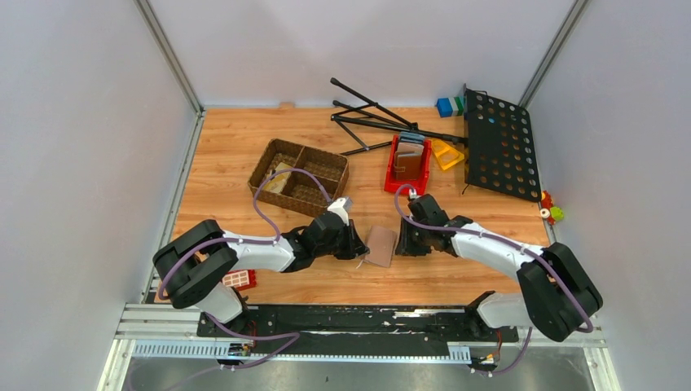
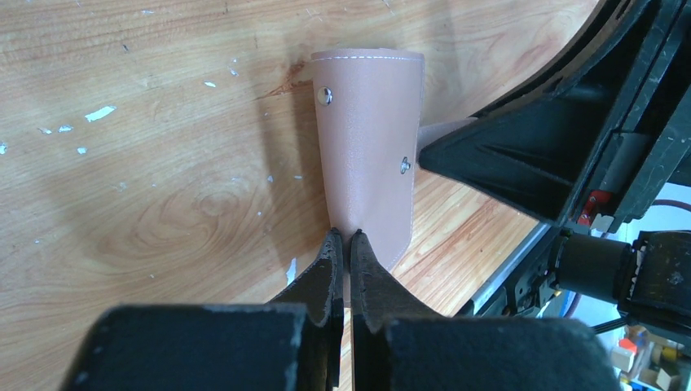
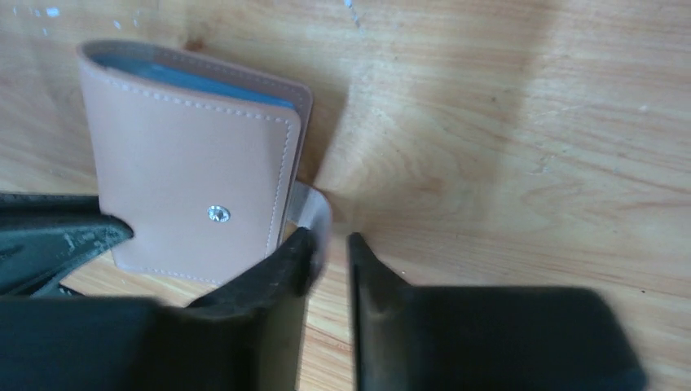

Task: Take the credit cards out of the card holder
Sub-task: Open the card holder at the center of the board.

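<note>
Near edge of the table point(image 1: 244, 147), about midway between the two arm bases: card holder point(image 1: 381, 246), tan-pink outside, folded shut, snap studs showing. It looks raised a little off the wood; how far, cannot tell.

Left gripper point(image 2: 346, 238): jaws closed, pinching one edge of the card holder's cover.

Right gripper point(image 3: 327, 240): at the opposite edge of the card holder. Jaws narrow but parted, with bare wood showing through the gap. A grey strap point(image 3: 316, 208) juts from the side of the card holder and lies against the inner face of one finger. It does not look clamped from both sides. A blue edge shows in the card holder's open end. No card is clearly visible.

Step in hand (judgement): opening the card holder by its strap. The left gripper braces the card holder and the right gripper lines up on the exposed tab.

Next move calls for (judgement):
- close the right jaws on the grey strap
- pull the strap to open the cover, with the left grip held firm
- the bite is small and the strap thin and narrow, so it may slip

Mid-table, left: a woven basket point(image 1: 262, 167). To its right: a red bin point(image 1: 392, 167). Far right corner: a black perforated panel point(image 1: 499, 145). None of these is in play.
</note>
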Available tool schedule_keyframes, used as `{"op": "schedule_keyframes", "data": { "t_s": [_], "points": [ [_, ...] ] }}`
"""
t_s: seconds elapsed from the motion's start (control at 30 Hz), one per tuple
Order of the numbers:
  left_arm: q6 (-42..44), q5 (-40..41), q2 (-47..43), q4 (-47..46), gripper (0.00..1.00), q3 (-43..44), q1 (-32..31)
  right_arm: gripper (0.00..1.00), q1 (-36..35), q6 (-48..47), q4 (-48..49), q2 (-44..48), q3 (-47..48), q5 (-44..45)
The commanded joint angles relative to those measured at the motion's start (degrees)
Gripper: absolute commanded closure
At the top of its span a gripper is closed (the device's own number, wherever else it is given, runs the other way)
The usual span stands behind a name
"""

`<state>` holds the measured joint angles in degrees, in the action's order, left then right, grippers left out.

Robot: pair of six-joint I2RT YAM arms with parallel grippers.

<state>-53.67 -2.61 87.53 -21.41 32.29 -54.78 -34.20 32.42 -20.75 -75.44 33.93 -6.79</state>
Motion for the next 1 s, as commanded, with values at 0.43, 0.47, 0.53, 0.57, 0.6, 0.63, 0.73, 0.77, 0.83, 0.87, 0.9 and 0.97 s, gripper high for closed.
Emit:
{"op": "schedule_keyframes", "data": {
  "t_s": [0.43,0.47,0.53,0.57,0.6,0.63,0.73,0.77,0.83,0.87,0.9,0.97],
  "points": [
    [14.0,3.1,-8.7,13.0,0.26,2.8,-0.8,1.00,0.1,-3.2,3.0,11.3,0.9,-9.1],
    [14.6,1.6,-9.2,12.0,0.17,2.8,-0.8,1.00,0.2,-3.4,2.9,11.1,1.1,-9.5],
    [15.3,-1.2,-9.6,10.6,0.08,3.3,-0.8,1.00,0.2,-3.9,2.9,10.7,1.5,-10.5],
    [15.2,-2.2,-9.4,10.0,0.05,3.7,-0.8,1.00,0.1,-4.0,2.9,10.5,1.8,-10.8],
    [15.1,-2.5,-9.1,10.0,0.03,4.5,-0.7,1.00,0.1,-4.2,2.7,10.2,2.0,-10.9],
    [15.0,-2.6,-8.4,10.5,0.03,5.2,-0.8,1.00,0.1,-4.2,2.5,10.0,2.2,-11.0],
    [14.5,-3.6,-7.0,10.5,0.03,6.4,-0.7,1.00,0.1,-4.4,2.5,10.0,2.4,-11.2],
    [14.4,-4.5,-6.7,9.8,0.03,6.5,-0.7,1.00,0.1,-4.5,2.6,10.1,2.4,-11.5],
    [14.4,-6.2,-6.5,8.4,0.00,6.4,-0.8,1.00,0.1,-4.6,2.7,10.5,2.4,-11.8],
    [14.4,-6.3,-6.5,8.4,0.00,6.5,-0.8,1.00,0.1,-4.7,2.6,10.8,2.5,-11.8],
    [14.6,-6.0,-6.5,9.0,0.00,6.9,-0.7,1.00,0.1,-4.9,2.5,11.0,2.5,-11.8],
    [15.8,-4.4,-5.9,11.8,0.00,8.2,-0.7,1.00,0.1,-5.0,2.2,11.4,2.8,-11.9]
  ]
}}
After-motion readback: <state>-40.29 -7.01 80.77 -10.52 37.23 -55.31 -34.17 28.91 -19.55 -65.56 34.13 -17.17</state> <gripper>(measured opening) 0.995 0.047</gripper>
